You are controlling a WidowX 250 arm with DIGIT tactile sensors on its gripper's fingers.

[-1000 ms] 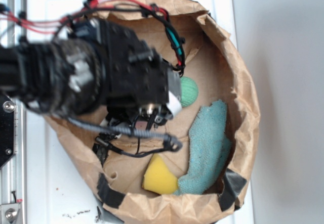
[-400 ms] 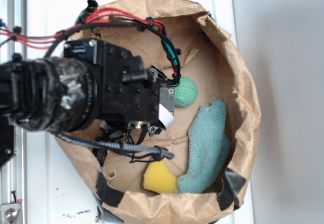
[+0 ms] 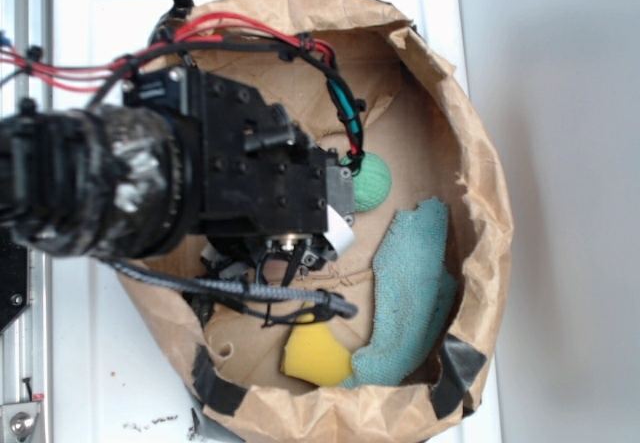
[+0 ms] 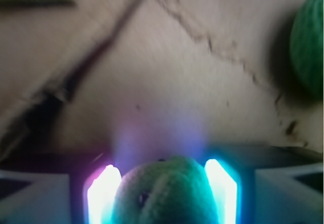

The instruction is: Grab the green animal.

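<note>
Since a second ago my arm has stayed in nearly the same spot over the paper bag [image 3: 480, 213], and the motion blur has eased; in the last fraction of a second I've barely shifted. Wrist view: the green animal [image 4: 164, 191] sits between my fingers [image 4: 104, 193], its rounded green head filling the gap, both glowing pads right against its sides. So my gripper [image 4: 162, 196] looks narrowed around the toy, though I can't confirm actual squeeze. In the exterior view my body hides the toy completely.

Doing this well: finish closing gently, since plush compresses, then lift straight up. The teal ball [image 3: 368, 181] is just off to the side and the yellow sponge [image 3: 315, 353] and teal cloth [image 3: 410, 293] are further off, so no lateral drift. Watch the dangling cable [image 3: 270, 293] near the bag rim.
</note>
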